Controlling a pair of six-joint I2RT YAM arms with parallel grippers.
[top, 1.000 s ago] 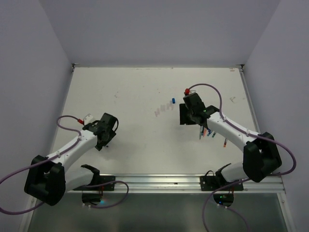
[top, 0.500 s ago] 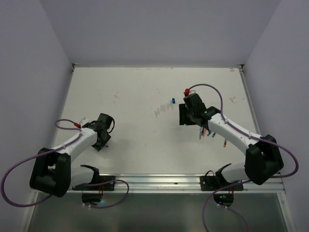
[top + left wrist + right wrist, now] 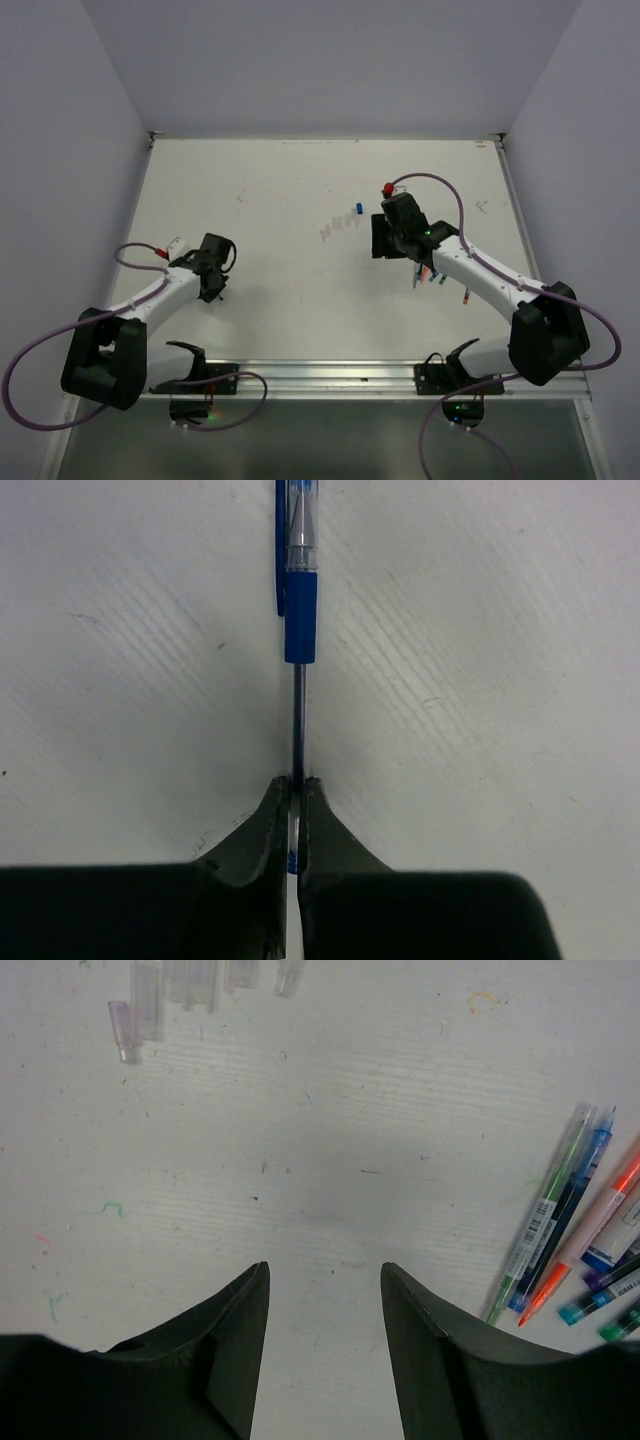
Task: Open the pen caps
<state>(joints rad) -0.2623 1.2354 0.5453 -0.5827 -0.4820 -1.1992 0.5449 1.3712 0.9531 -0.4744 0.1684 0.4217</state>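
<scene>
My left gripper (image 3: 297, 783) is shut on the thin barrel of a blue pen (image 3: 300, 615) that lies on the table and points away from the wrist. The pen's far end carries a clear cap with a blue clip (image 3: 281, 550). In the top view the left gripper (image 3: 213, 290) is low at the left, and the pen cannot be made out there. My right gripper (image 3: 323, 1266) is open over bare table. A small blue pen cap (image 3: 358, 208) and several pale caps (image 3: 335, 228) lie at mid table; the pale caps (image 3: 122, 1030) also show in the right wrist view.
Several coloured pens (image 3: 560, 1225) lie fanned out to the right of the right gripper, and they appear under the right forearm in the top view (image 3: 432, 272). Grey walls close the table (image 3: 260, 180) at the back and both sides.
The left gripper's jaws have closed onto the blue pen's barrel, and the left wrist has shifted slightly left. The right arm has stayed where it was.
</scene>
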